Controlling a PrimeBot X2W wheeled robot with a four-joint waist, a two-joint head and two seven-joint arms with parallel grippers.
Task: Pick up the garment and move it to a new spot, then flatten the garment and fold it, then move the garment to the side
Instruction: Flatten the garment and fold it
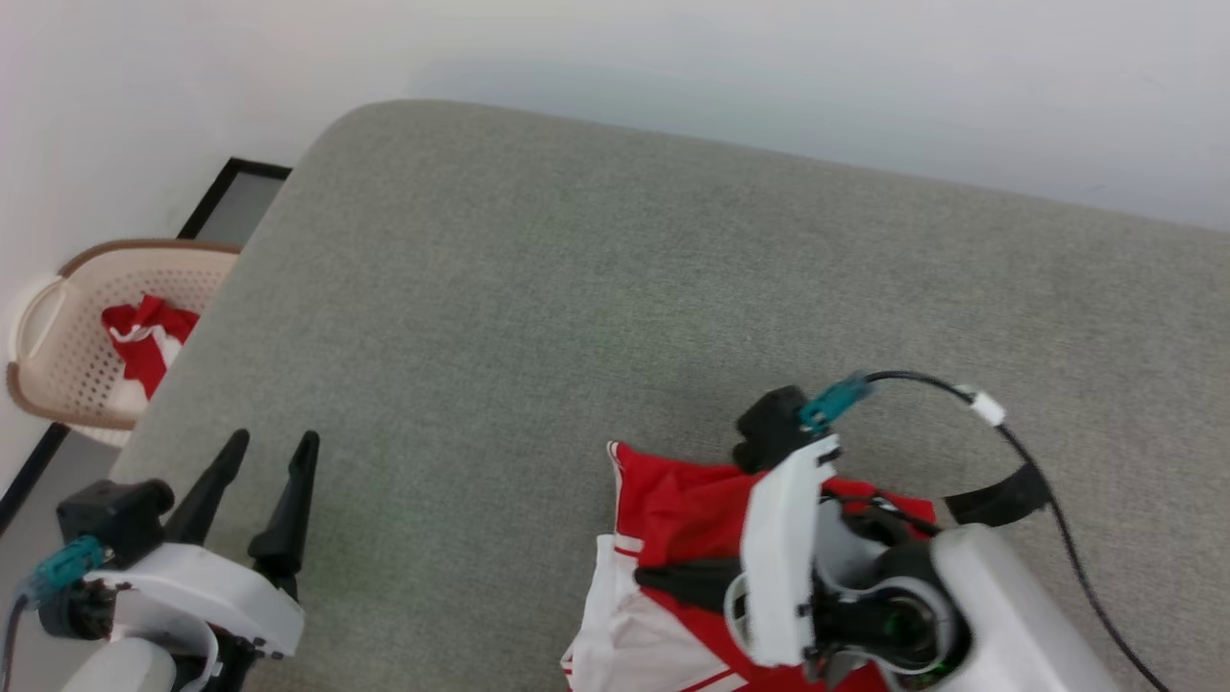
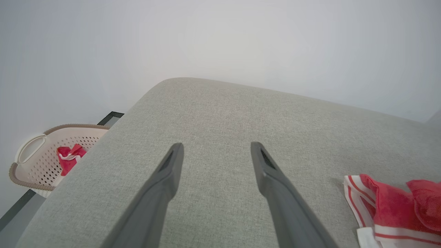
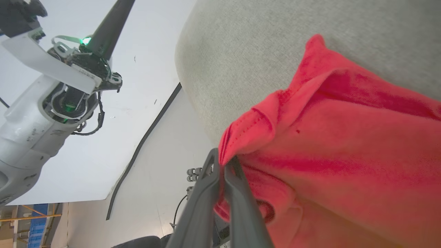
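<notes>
- Garment [image 1: 673,519]: bunched up on the grey cushion [image 1: 577,288], at the near edge, right of centre in the head view. A white sleeve end with thin red stripes lies on its left side.
- Right gripper [image 3: 223,163]: fingers pressed together on a stitched fold of the red cloth (the pinch is plainest in its own wrist view). The forearm lies over the garment.
- Left gripper [image 1: 272,442]: fingers spread wide, nothing between them. It hovers by the cushion's near left corner, well apart from the garment.
- Pale perforated basket [image 1: 58,327]: on the floor beside the cushion's left edge, with a red-and-white cloth [image 1: 144,336] inside.
</notes>
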